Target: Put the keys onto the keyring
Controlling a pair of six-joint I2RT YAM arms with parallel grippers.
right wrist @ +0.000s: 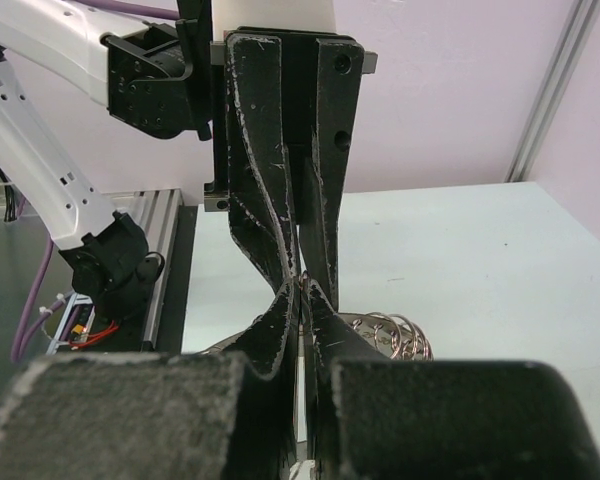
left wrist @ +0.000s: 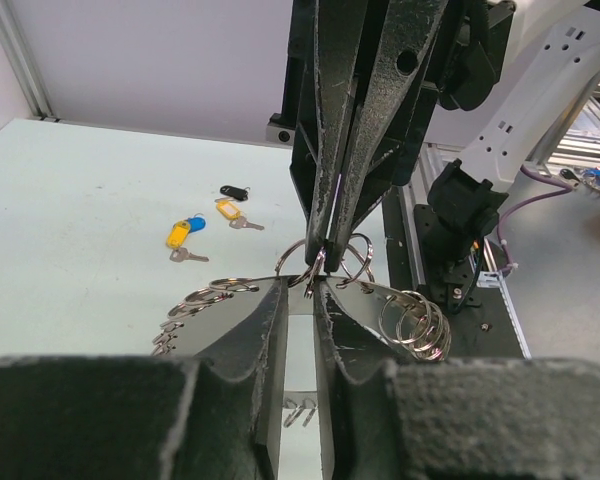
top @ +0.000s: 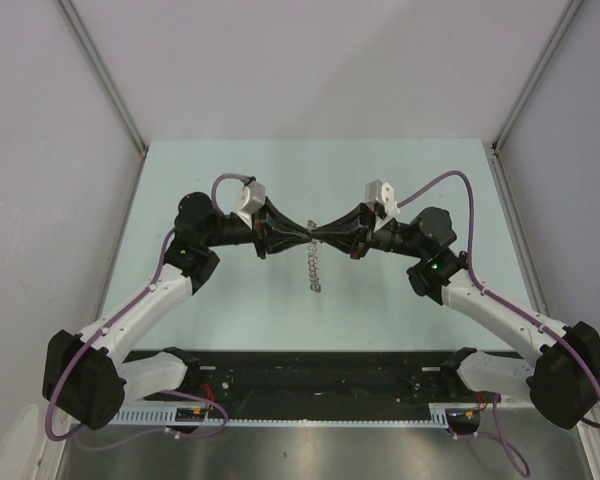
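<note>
In the right pincer (left wrist: 321, 256), the keyring (left wrist: 416, 322)

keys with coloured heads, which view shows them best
Left wrist: the keys lie unobstructed, their yellow, blue and black heads clear. Top external and right wrist show no keys at all.

silvery coil-like metal keyring (left wrist: 418, 325) lifted clear of the table, pinched at its top loop, looped coils sagging toward four and eight o'clock. tiny keys with yellow, blue and black heads (left wrist: 181, 236) flat on the table, loosely clustered, ten o'clock of the ring, well apart from it.
</note>
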